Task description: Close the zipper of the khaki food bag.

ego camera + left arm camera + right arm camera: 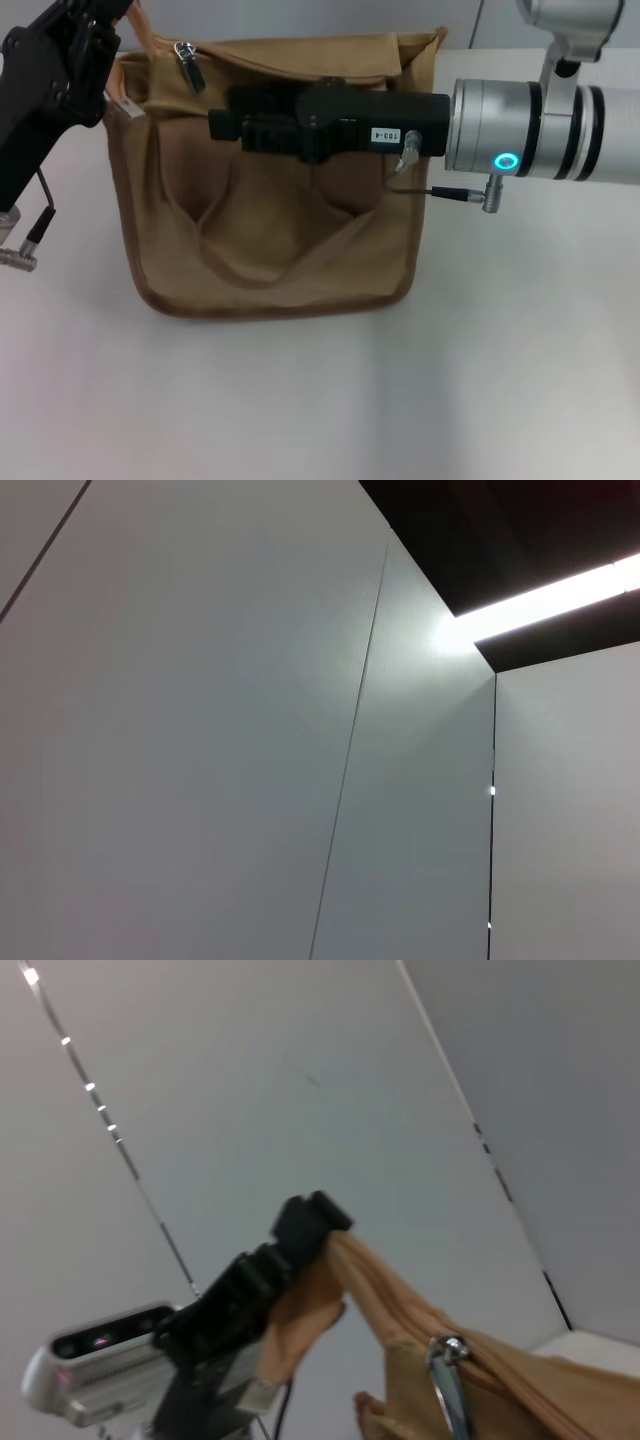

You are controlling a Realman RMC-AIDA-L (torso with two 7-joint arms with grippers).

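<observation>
Khaki canvas food bag stands on the white table, its left end clenched and held up by the left gripper — bracing for the pull. Right gripper hovers across the bag's front, grip impossible to tell; it must next seize the silver pull tab at the left end of the zipper — unclosed.

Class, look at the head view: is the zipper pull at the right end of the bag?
No. The zipper pull sits near the bag's left end, close to the left gripper.
</observation>
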